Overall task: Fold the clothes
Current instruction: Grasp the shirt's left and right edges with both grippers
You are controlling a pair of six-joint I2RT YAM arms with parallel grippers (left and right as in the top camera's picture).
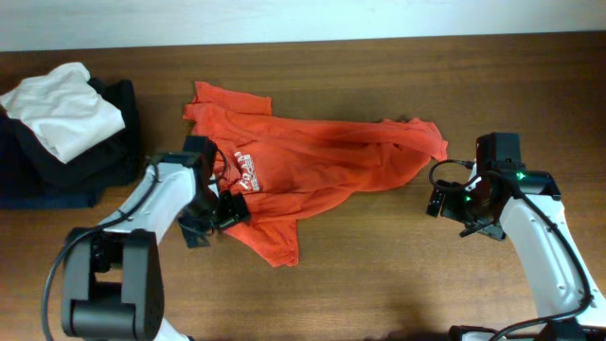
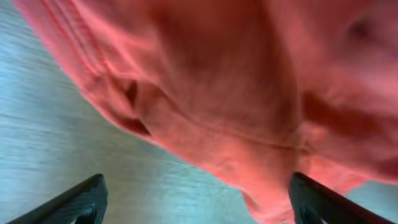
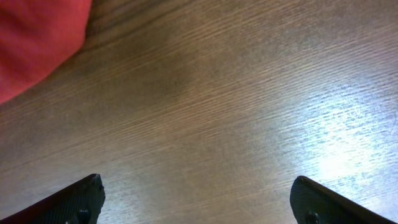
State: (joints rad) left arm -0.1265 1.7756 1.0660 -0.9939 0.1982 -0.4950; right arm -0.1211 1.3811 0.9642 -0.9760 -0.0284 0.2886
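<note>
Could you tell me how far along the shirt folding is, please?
Barely started: the shirt lies bunched, with no neat fold. In hand: the left end effector is open over its lower edge; the right end effector is open over the table. Every fold remains.

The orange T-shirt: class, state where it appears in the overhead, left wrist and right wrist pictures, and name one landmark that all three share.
Overhead: the T-shirt lies crumpled across the middle of the picture.
Left wrist: the T-shirt fills the top and right, blurred and close.
Right wrist: only an edge of the T-shirt shows, in the top left corner.
Shared landmark: the wooden table beneath it.
</note>
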